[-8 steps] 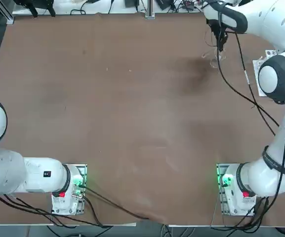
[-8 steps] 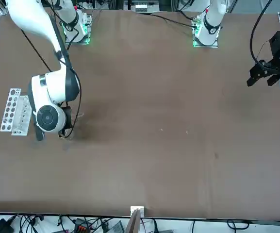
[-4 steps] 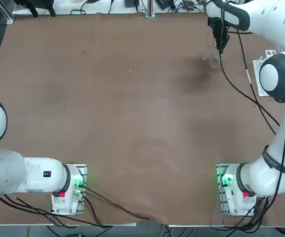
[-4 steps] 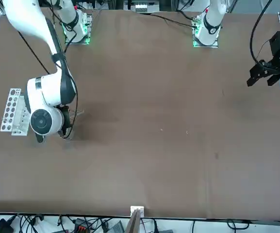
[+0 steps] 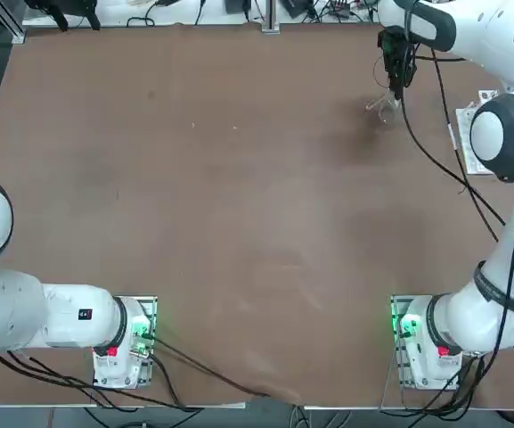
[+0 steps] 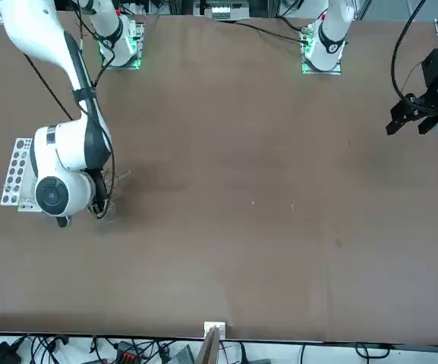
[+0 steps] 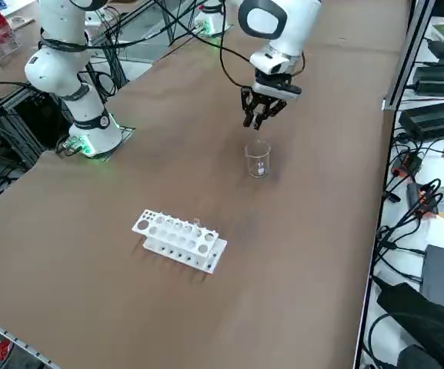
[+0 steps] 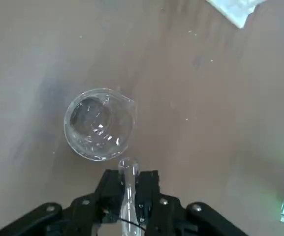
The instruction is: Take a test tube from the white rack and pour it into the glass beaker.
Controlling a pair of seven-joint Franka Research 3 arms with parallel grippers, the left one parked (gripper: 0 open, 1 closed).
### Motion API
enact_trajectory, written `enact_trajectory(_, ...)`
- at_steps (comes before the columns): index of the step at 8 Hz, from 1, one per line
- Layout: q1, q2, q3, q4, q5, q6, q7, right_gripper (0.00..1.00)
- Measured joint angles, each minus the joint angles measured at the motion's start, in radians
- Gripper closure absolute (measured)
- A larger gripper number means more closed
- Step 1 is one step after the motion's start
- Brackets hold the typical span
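From overhead, my right gripper (image 5: 397,78) hangs near the bench's (image 5: 239,178) far edge, right of centre, with the glass beaker (image 5: 382,107) just beside it on the near side. The white rack (image 5: 467,134) shows only as a sliver past my own elbow. Wide bare brown surface runs off to my left; the far edge is close by.

From the front, my wrist covers most of the grip; the beaker (image 6: 106,211) peeks out just beside it, and the rack (image 6: 20,173) lies beyond my arm toward the bench's side edge, holes up.

From my right side, the layout opens: my jaws (image 7: 262,117) hang above the upright beaker (image 7: 258,161), not touching it, and the rack (image 7: 179,240) lies well apart, with clear bench between them. Cables and equipment crowd the shelf past the bench's far edge.

At my wrist, what the others hide is plain: my jaws (image 8: 128,186) are clamped narrow on a clear test tube (image 8: 128,173), whose open mouth sits just at the beaker's (image 8: 99,124) rim. A corner of the rack (image 8: 237,9) shows at the frame's edge.
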Motion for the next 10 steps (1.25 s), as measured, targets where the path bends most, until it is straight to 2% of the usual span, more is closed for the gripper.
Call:
enact_trajectory(6,-0.019,0.040,0.000,-0.002,0.085,0.014,-0.113,0.82)
enact_trajectory(10,-0.060,0.043,-0.001,-0.003,0.150,0.022,-0.201,0.82)
